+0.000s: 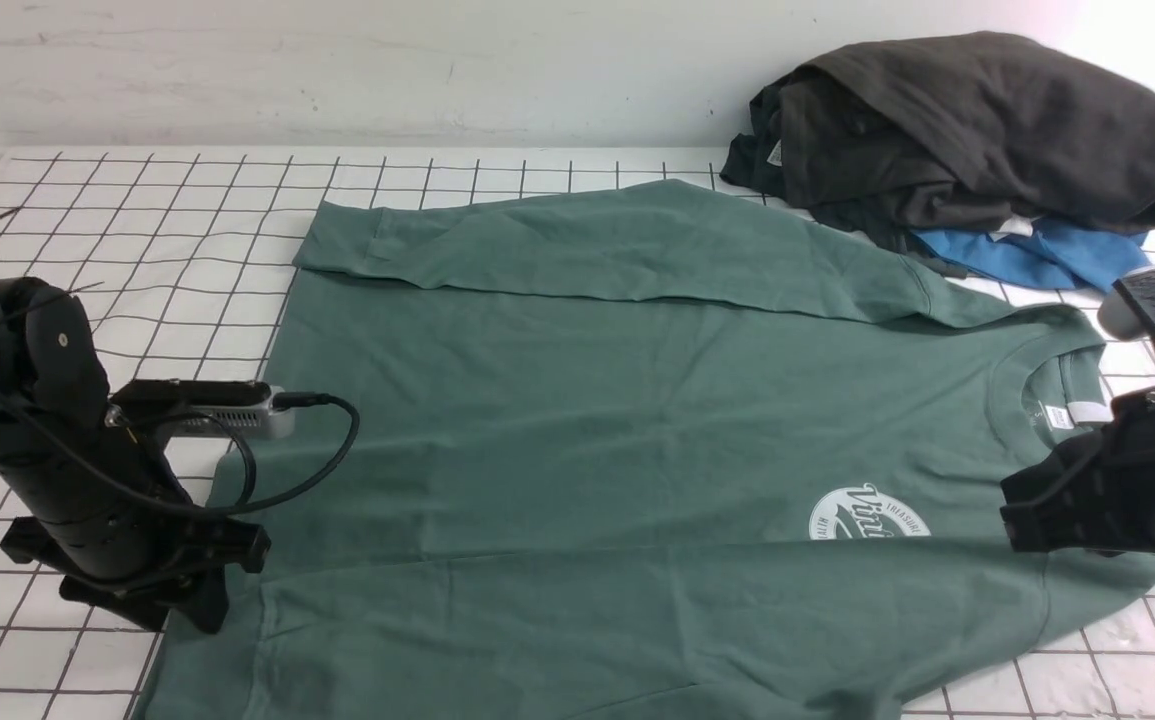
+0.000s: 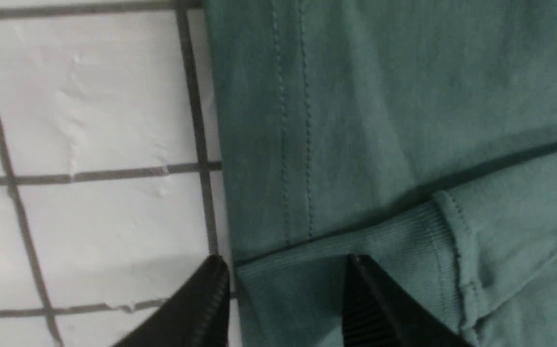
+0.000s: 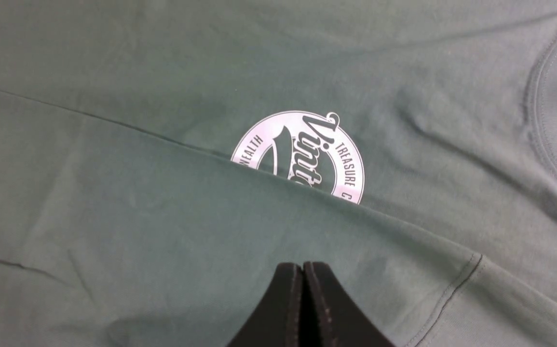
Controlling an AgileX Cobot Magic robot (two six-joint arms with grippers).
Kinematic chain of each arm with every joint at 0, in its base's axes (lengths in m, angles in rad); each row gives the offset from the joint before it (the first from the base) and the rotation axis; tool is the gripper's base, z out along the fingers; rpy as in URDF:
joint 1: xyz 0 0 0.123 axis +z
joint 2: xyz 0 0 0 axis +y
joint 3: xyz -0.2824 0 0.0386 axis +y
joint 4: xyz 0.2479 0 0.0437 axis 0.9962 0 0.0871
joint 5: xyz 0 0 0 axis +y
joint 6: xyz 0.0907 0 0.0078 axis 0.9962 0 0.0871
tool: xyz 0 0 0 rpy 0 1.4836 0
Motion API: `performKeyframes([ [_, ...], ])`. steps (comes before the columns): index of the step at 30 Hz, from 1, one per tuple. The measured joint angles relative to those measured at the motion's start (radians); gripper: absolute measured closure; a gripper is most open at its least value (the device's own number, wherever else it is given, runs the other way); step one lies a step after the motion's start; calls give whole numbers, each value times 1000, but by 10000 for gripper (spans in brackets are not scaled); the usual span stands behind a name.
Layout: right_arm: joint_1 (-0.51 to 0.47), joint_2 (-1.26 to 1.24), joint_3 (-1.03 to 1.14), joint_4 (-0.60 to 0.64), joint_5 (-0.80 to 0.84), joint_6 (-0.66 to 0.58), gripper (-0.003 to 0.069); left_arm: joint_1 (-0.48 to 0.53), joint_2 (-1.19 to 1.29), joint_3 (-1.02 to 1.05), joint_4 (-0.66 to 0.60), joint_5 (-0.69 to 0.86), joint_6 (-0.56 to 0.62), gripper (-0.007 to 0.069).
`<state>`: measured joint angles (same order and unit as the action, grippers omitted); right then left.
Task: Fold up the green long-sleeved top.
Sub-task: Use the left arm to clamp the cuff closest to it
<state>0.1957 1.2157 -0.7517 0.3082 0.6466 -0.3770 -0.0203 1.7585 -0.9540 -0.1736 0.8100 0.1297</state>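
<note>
The green long-sleeved top lies flat on the gridded table, neck to the right. The far sleeve is folded across the body. The near sleeve is folded over too and half covers the white round logo. The white neck label shows in the collar. My left gripper is open at the top's hem edge. In the left wrist view it straddles the ribbed cuff without holding it. My right gripper is shut and empty; in the right wrist view it is over the folded sleeve below the logo.
A dark charcoal garment lies heaped at the back right with a bright blue garment under it, close to the top's shoulder. The white table with black grid lines shows at the left. A wall runs behind.
</note>
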Motion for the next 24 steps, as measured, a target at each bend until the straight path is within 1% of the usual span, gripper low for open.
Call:
performKeyframes([
  [3,0,0,0,0,0,-4,669,0,11,-1,-2,2,-6,363],
  [6,0,0,0,0,0,-11,669,-1,6,-1,-10,2,-8,493],
  [9,0,0,0,0,0,-12,669,-1,-10,-1,-10,2,-8,589],
  [12,0,0,0,0,0,-15,669,-1,-24,-1,-10,2,-8,594],
  [14,0,0,0,0,0,-16,669,-1,-24,-1,-10,2,-8,589],
  [15,0,0,0,0,0,-16,669,-1,-24,-1,-10,2,-8,574],
  [17,0,0,0,1,0,-16,669,-1,-24,-1,-7,1,-8,519],
  [18,0,0,0,1,0,-16,669,-1,-24,-1,-7,1,-8,512],
  [19,0,0,0,1,0,-16,669,-1,-24,-1,-6,1,-8,482],
  [20,0,0,0,2,0,-16,669,-1,-24,-1,-6,1,-8,415],
  [22,0,0,0,3,0,-16,669,-1,-24,-1,-6,3,-8,348],
  [24,0,0,0,3,0,-16,669,-1,-24,-1,-6,5,-8,305],
])
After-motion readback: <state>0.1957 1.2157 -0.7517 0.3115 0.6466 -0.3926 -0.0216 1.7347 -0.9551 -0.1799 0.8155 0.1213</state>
